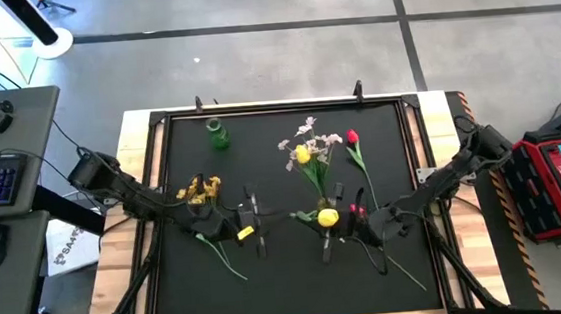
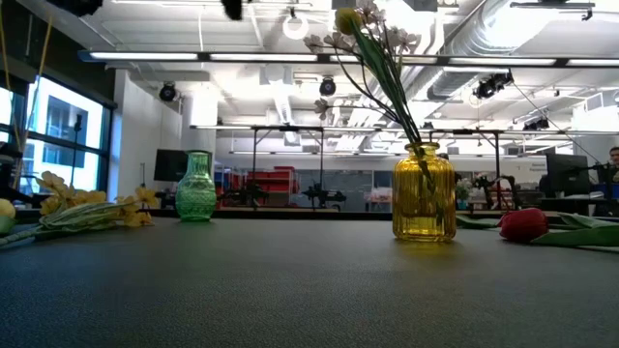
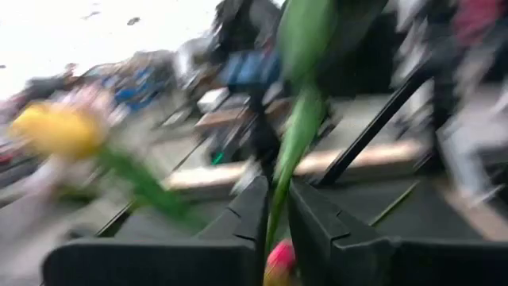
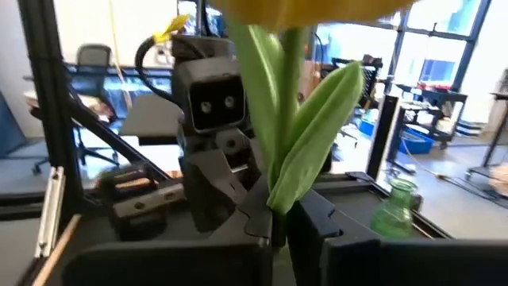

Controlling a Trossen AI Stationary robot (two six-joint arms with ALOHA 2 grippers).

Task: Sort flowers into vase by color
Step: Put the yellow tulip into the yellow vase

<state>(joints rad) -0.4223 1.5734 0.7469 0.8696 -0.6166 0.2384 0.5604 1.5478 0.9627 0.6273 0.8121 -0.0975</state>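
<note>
Clamping a green stem between its fingers, the right tool (image 4: 279, 226) sits low and right of centre in the high view, holding a yellow tulip (image 1: 327, 216) whose bloom fills the top of the right wrist picture. Left of it, the left tool (image 3: 272, 226) is pinched narrow on the same green stem (image 3: 295, 143), low and left of centre on the desk (image 1: 290, 277). Close behind that tool lies the orange-yellow sprig (image 1: 199, 190). A red flower (image 1: 351, 137) lies flat toward the upper right, its stem running down toward the right tool. Beside it the yellow vase (image 2: 424, 193) stands upright at centre, holding a yellow tulip and the pale blossom sprig (image 1: 308, 133). Farthest back, at upper left, a green vase (image 1: 218, 134) stands well apart from everything else.
</note>
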